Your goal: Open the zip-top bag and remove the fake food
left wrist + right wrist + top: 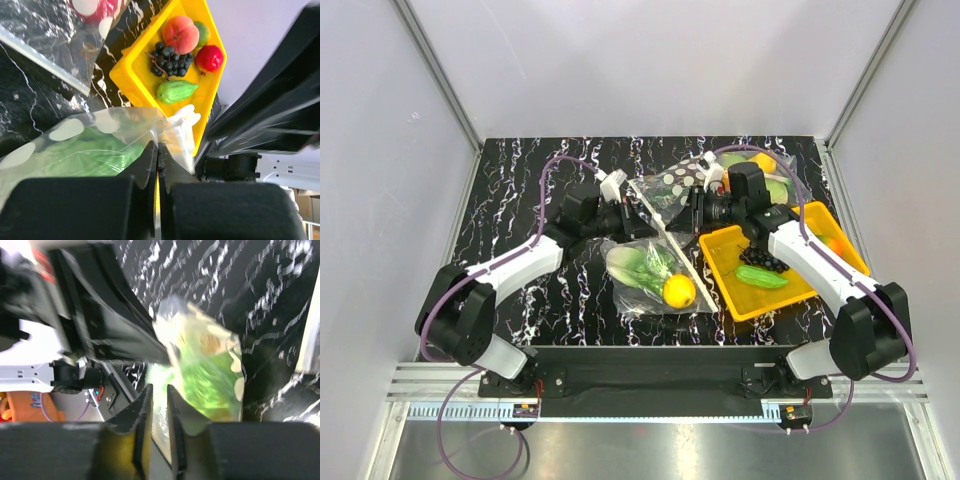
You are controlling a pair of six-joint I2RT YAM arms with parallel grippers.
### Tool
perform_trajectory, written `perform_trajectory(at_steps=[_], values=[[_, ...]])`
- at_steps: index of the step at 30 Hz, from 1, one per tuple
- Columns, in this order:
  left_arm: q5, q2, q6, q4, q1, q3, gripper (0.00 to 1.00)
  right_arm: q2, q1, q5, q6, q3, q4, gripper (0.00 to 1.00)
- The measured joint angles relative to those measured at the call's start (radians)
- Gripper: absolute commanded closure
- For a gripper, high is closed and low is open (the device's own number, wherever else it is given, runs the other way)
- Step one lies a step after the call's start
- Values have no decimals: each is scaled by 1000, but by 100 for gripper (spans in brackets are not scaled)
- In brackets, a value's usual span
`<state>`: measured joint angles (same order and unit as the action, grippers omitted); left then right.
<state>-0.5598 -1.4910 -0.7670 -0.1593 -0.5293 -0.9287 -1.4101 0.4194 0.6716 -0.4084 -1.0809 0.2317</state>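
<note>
The zip-top bag lies at the table's middle, its mouth raised between both grippers. Through it show a green lettuce and a yellow lemon; the fish is hidden. My left gripper is shut on the bag's clear film, with the lettuce just past its fingers. My right gripper faces it from the right. In the blurred right wrist view its jaws stand narrowly apart with the bag's film between them, and the bag hangs beyond.
A yellow tray at the right holds a peach, black grapes and a cucumber. A flat dark polka-dot bag lies behind the grippers. A clear bag of carrot and fruit lies at the back right.
</note>
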Motion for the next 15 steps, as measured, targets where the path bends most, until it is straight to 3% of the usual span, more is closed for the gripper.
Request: perform_trajectory(at_steps=[4, 15], values=[[-19, 2, 0, -11, 0, 22, 100, -10, 0, 0, 13, -61, 0, 61], [-44, 31, -1, -38, 0, 45, 100, -94, 0, 0, 77, -111, 36, 57]])
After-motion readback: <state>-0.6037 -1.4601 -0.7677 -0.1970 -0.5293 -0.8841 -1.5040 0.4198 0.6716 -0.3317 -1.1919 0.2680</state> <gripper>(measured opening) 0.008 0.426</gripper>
